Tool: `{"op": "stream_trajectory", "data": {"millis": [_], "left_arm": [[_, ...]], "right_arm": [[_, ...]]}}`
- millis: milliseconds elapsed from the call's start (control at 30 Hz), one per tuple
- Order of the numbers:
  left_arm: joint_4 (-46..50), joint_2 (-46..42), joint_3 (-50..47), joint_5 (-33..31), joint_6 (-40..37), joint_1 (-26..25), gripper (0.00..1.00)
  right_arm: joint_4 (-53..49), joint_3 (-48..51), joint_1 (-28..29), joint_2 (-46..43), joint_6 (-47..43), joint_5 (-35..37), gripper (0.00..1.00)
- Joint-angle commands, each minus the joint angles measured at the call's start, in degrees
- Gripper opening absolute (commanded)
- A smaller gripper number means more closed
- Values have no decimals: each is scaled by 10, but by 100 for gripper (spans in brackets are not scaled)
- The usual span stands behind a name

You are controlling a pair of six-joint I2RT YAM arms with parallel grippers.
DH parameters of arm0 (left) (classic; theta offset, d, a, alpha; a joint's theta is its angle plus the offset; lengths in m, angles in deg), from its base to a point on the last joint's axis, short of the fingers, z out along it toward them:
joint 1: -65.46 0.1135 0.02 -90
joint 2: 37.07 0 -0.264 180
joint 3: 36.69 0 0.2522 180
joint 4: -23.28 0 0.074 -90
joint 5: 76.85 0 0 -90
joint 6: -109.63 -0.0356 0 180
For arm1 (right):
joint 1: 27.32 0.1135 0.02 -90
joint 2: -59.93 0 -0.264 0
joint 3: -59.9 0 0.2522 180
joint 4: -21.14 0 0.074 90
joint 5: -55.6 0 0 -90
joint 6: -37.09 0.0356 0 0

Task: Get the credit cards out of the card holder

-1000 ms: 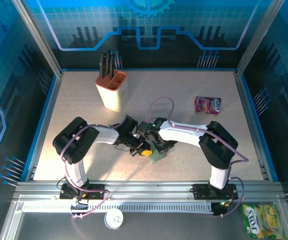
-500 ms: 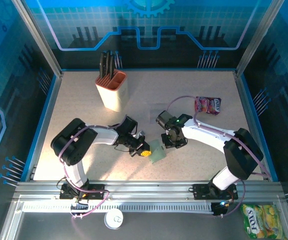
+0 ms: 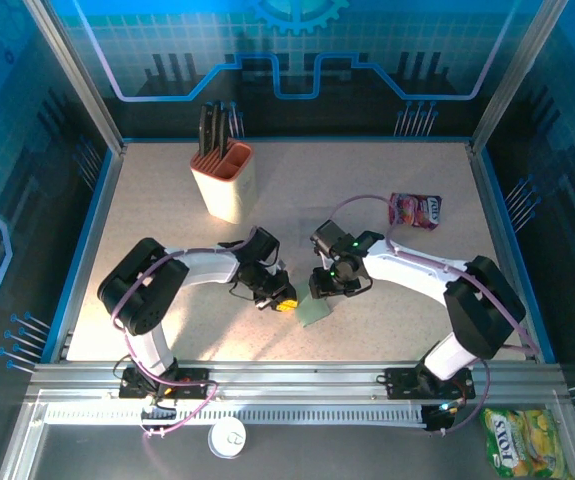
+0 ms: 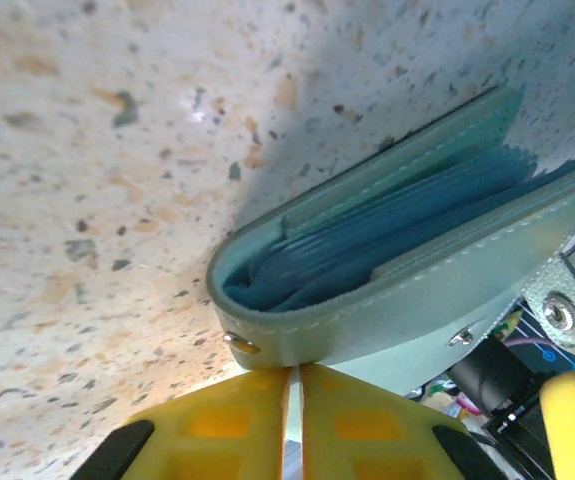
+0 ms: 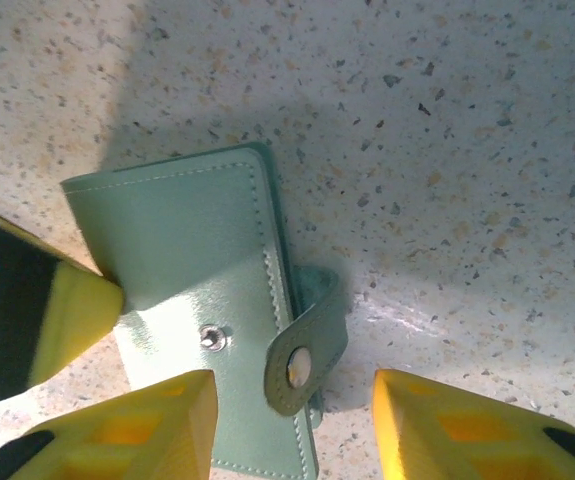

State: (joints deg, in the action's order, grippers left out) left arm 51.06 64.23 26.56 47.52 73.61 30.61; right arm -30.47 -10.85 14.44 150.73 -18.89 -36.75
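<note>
Overhead, the card holder (image 3: 315, 312) lies on the speckled table (image 3: 167, 240), near the front and about midway across. The left gripper (image 3: 285, 300) is at its left edge and the right gripper (image 3: 325, 290) stands over its far end. A beige knife block (image 3: 225, 182) stands well apart at the rear left, and a pink snack packet (image 3: 415, 210) lies at the rear right.

Left wrist view: the holder (image 4: 397, 270) is folded closed, an open edge towards the camera. Blue layers (image 4: 387, 225) sit between its covers; whether these are cards or pockets cannot be told. The left gripper (image 4: 292, 375) has its yellow fingers almost together, with a thin slit between them. Whether they pinch the cover cannot be told.

Right wrist view: the holder (image 5: 187, 250) lies flat with its snap strap (image 5: 307, 350) unfastened. The right gripper (image 5: 292, 390) is released, fingers wide apart on either side of the strap, grasping nothing. The left gripper's fingertip (image 5: 67, 310) touches the holder's left edge.
</note>
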Motion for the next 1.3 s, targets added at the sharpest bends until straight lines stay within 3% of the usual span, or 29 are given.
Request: {"op": "stream_trajectory", "data": {"millis": [0, 333, 600, 1000, 1267], "left_arm": [[60, -13, 14, -87, -31, 3, 15], [50, -101, 14, -129, -58, 5, 20], [27, -125, 5, -126, -54, 26, 21], [-5, -201, -13, -163, -55, 81, 21], [-20, -213, -17, -138, -70, 111, 21]], "right_arm": [[2, -8, -9, 21, -8, 0, 40], [44, 10, -24, 54, -7, -27, 19], [53, 21, -38, 38, 3, -20, 0], [-12, -15, -41, -43, 72, 10, 0], [-54, -71, -11, -65, 101, 32, 0]]}}
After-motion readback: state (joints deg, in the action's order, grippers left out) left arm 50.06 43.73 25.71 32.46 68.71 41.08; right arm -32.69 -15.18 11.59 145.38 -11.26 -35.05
